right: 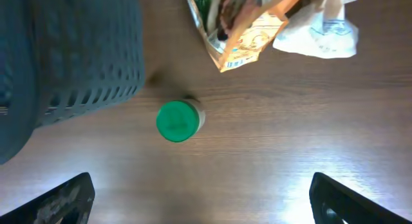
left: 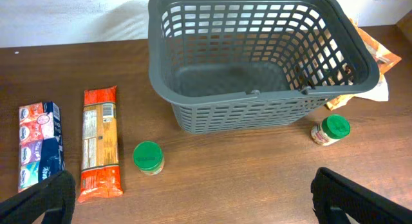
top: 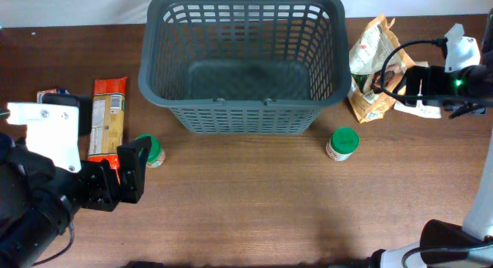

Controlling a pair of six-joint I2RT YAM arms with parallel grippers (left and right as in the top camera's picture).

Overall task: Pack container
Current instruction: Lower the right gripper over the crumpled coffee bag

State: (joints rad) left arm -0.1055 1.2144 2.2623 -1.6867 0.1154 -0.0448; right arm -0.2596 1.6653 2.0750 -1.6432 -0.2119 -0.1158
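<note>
Two pincers are gaping wide and empty: left pincer (left: pixel 193 203) hovering by the left edge of the tabletop (top: pixel 246 210), right pincer (right: pixel 207 203) by its right edge, basket (top: pixel 243 120) sitting between them at the far edge.

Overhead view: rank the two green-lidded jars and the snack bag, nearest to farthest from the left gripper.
1. Left green-lidded jar, right beside the left gripper.
2. Right green-lidded jar, by the basket's near right corner.
3. Snack bag, far right, beside the basket.
</note>
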